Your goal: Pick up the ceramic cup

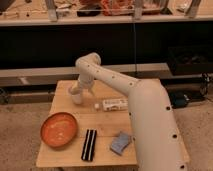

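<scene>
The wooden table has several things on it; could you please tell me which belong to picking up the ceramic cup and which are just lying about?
Part of the job:
- ceramic cup, at the table's far left
- gripper, down at the cup

Just lying about:
- orange bowl
- white labelled bottle, on its side
- black striped object
- blue-grey sponge
- wooden table

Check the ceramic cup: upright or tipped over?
Upright: the ceramic cup stands on its base on the table, rim upward, with the gripper at it.

Wooden table (102,130) under end effector (78,93): cup (76,97), bowl (59,129), perhaps bottle (114,104).
</scene>
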You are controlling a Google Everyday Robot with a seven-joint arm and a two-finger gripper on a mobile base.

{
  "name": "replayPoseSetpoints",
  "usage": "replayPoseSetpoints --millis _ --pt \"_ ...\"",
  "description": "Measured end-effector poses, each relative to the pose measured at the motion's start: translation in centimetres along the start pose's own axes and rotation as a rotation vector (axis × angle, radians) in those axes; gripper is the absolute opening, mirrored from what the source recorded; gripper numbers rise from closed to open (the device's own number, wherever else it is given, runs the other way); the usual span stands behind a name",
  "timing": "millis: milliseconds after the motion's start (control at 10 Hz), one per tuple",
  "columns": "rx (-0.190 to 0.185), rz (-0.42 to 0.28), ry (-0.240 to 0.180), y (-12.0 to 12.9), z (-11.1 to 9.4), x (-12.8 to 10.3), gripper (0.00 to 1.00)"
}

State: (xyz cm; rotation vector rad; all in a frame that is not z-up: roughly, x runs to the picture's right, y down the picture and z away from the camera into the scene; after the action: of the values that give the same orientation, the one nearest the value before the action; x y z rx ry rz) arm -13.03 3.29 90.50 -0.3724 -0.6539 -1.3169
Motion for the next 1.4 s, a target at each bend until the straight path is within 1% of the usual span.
replayPoseSetpoints --millis 1400 --pt "-0.002 -0.044 -0.026 0.17 -0.50 0.08 0.80"
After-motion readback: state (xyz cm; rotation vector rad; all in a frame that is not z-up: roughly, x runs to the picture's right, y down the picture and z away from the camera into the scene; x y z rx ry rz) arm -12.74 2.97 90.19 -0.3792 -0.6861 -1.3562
